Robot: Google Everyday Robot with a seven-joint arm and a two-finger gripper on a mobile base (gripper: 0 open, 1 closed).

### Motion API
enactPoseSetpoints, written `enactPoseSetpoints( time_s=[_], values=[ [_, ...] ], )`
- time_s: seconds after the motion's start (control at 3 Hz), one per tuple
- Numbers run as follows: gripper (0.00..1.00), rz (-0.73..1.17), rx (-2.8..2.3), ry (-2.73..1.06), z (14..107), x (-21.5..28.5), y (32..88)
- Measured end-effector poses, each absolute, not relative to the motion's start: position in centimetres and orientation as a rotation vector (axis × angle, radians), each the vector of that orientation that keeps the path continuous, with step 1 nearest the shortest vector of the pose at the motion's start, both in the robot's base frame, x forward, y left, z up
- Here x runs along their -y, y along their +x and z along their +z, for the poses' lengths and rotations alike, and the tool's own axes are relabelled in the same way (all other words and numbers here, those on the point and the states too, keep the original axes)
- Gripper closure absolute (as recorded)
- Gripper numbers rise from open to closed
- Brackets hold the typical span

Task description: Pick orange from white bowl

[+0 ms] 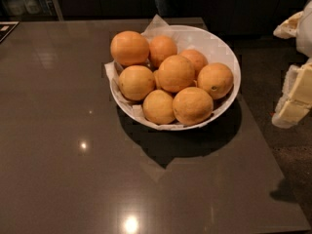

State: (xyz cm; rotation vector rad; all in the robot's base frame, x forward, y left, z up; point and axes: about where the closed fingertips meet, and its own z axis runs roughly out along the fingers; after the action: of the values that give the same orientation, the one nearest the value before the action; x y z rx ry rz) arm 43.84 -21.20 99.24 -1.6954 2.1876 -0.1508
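The white bowl stands on the dark table, a little right of centre at the back, lined with crumpled white paper. Several near-identical oranges are piled in it. A large, smooth, unmarked orange sits highest, at the pile's back left. Another orange at the right has a small dark stem dot. My gripper shows as cream-white parts at the right edge of the view. It is off the table's right side, well apart from the bowl, and holds nothing that I can see.
The glossy dark table stretches left and forward of the bowl; its right edge runs just past the bowl. Dark floor lies to the right. Shelves with bottles are at the far back left.
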Motion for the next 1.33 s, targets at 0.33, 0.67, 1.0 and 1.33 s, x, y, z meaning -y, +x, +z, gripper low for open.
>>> enactPoseSetpoints(
  time_s=[0.33, 0.67, 1.0, 1.33],
  values=[
    [0.0, -0.151, -2.188, -1.695, 99.2, 21.2, 43.8],
    [0.0, -0.185, -2.182, -1.699, 99.6, 20.6, 43.8],
    [0.0, -0.234, -2.196, -1.729, 100.1, 18.6, 44.2],
    [0.0, -0.281, -2.196, -1.773, 100.8, 16.6, 44.9]
  ],
)
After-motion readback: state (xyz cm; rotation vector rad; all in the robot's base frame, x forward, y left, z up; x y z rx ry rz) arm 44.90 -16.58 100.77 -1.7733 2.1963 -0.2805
